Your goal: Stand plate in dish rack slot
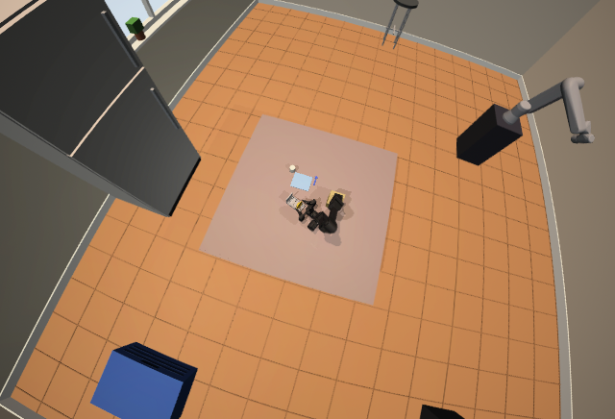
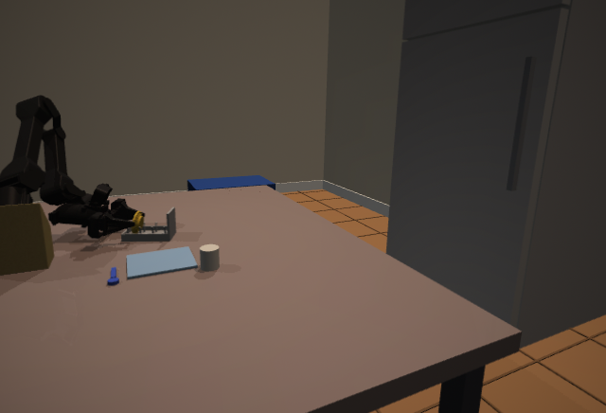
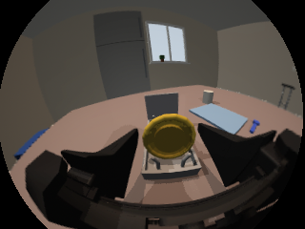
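The arm [image 2: 34,153] was matte black throughout, built of blocky, angular links with rounded joint housings. Its pincer [image 3: 168,147] bore two broad, tapering, wedge-shaped black fingers.

A home kitchen. Tall dark fridge [image 1: 94,91] at ten o'clock, orange tiled floor [image 1: 307,345], a potted plant [image 1: 135,27] on the windowsill, stool [image 1: 401,15] at one o'clock.

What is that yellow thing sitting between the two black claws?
It is the plate, standing upright in the dish rack. The wrist view shows it between the open gripper's fingers, with a gap on each side.
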`<state>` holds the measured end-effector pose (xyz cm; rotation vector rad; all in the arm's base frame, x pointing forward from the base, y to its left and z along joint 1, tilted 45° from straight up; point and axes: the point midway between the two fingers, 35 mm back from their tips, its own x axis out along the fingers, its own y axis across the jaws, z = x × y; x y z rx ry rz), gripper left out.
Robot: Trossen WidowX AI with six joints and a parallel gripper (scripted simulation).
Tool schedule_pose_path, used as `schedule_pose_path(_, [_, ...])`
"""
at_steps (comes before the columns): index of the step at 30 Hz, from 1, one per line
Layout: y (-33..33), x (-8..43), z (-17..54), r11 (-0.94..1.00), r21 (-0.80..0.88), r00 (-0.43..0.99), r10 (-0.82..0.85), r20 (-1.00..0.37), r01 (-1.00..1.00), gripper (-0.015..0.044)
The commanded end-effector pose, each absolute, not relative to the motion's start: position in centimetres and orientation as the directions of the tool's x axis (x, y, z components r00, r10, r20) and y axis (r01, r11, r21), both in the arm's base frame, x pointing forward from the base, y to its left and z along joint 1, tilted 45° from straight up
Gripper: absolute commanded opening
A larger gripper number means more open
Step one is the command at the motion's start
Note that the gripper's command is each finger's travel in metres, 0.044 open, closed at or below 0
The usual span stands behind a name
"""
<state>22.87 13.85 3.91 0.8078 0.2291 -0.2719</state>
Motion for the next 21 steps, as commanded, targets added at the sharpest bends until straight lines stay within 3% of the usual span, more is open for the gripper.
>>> schedule_pose_path(1, [13.2, 23.2, 5.1, 0.657, 0.678, 0.938, -0.152, -0.310, 0.330, 0.0400])
schedule_pose_path(21, [6.6, 24.2, 12.9, 0.667, 0.673, 0.944, -0.157, -0.292, 0.319, 0.0400])
